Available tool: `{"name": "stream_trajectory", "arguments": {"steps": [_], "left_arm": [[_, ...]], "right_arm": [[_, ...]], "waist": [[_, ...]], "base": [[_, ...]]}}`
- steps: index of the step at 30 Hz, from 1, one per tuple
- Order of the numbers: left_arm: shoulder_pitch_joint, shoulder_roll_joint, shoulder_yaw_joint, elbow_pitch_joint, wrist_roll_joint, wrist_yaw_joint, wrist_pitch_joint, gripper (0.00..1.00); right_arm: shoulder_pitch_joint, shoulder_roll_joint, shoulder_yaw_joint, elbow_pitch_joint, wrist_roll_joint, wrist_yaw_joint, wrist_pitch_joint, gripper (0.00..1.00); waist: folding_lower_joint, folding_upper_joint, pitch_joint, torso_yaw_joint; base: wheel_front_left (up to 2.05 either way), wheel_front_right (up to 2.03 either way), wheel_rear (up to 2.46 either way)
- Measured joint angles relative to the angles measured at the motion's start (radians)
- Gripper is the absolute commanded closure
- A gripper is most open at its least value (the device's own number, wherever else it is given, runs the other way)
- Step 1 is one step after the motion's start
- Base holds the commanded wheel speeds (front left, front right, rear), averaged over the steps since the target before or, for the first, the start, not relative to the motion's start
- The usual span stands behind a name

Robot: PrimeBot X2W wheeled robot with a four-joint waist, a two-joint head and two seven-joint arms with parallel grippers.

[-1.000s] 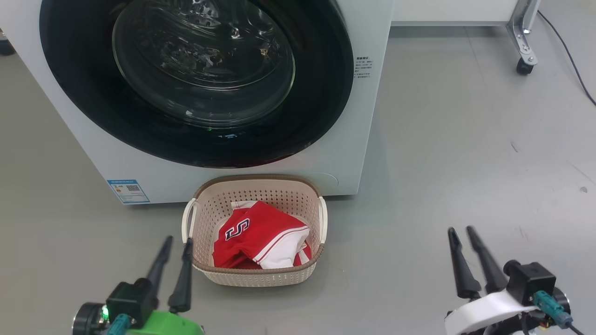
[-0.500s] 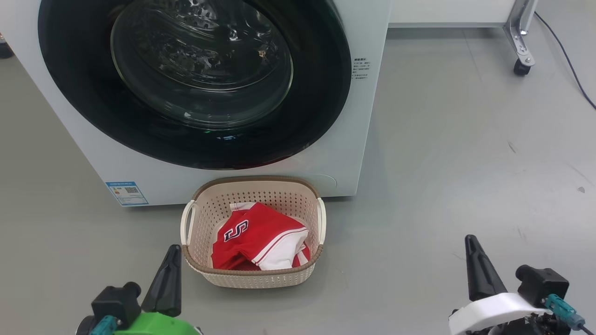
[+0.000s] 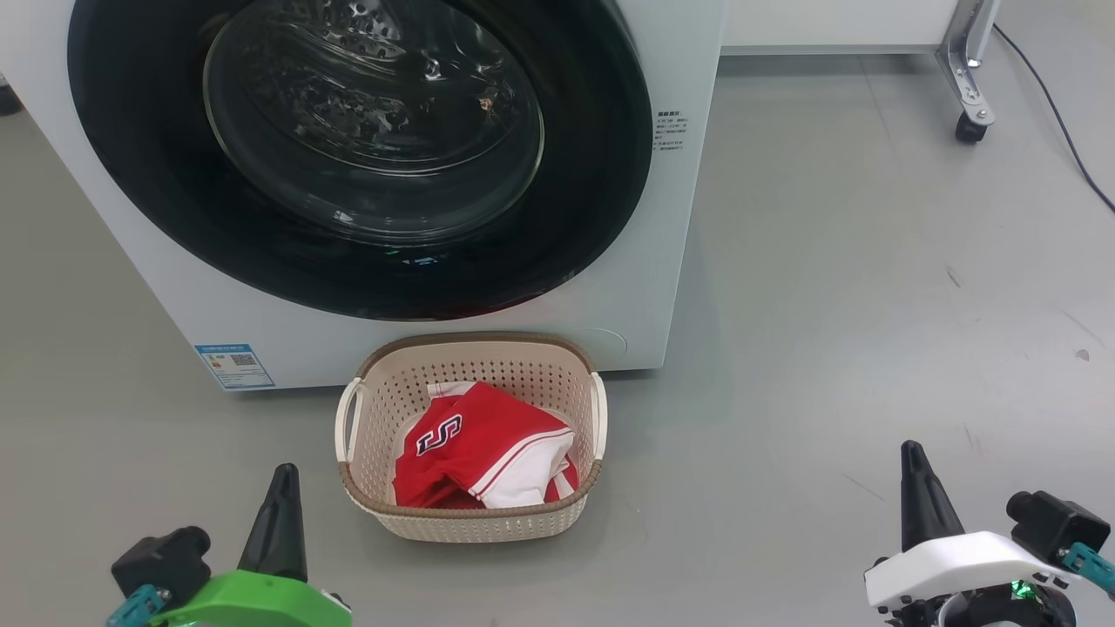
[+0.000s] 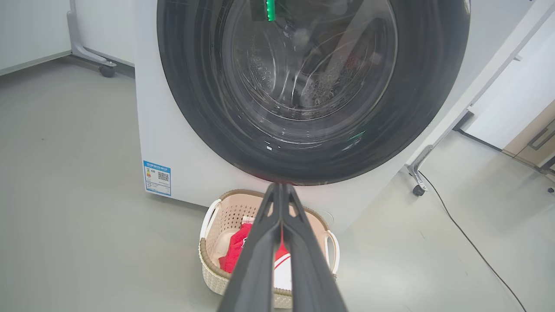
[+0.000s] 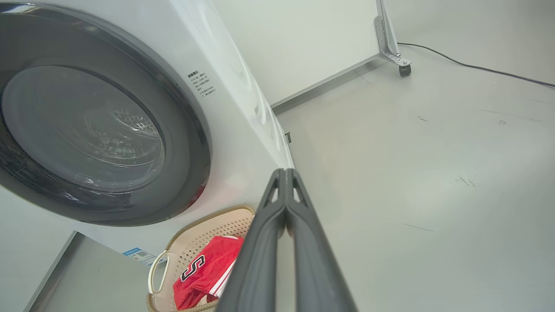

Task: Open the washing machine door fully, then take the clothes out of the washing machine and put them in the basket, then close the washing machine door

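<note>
Low in front of a white washing machine (image 3: 671, 261) on a grey floor (image 3: 871, 305). Round black-rimmed door (image 3: 375, 131) closed flush against the machine's front, with a clear glass bowl at its centre and a steel drum dimly visible through it. Just before the machine's lower edge, a cream basket (image 3: 475, 524) with a brown rim and white side handles, standing on the floor; touching the machine or not, cannot tell. Inside the basket, crumpled red clothes (image 3: 488, 453) with white trim, a dark "S" emblem facing up. At the lower left of the head view, on a green wrist, the left claw (image 3: 283, 477), near the basket's left front corner but apart from it. In the left wrist view, its fingers (image 4: 258, 260) pressed together along their length, pinching nothing, pointing toward the basket and the door's lower rim. At the lower right, on a white wrist, the right claw (image 3: 911, 453), well apart from the basket, over bare floor. In the right wrist view, its fingers (image 5: 258, 260) likewise pressed together with nothing between them. Small blue sticker (image 3: 233, 366) on the machine's lower front corner. Beyond the machine, a metal leg on a caster (image 3: 967, 129) and a dark cable (image 3: 1058, 96) across the floor.
</note>
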Motion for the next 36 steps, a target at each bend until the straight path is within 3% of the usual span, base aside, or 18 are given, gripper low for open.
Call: {"name": "stream_trajectory", "arguments": {"steps": [36], "left_arm": [[-0.028,0.001,0.102,0.051,-0.459,-0.06,0.114,1.0]], "right_arm": [[-0.06,0.001,-0.101,0.048,0.449,0.053,0.113,1.0]], "waist": [[0.0,0.0,-0.013,-0.014]], "base": [[0.0,0.0,0.0]]}}
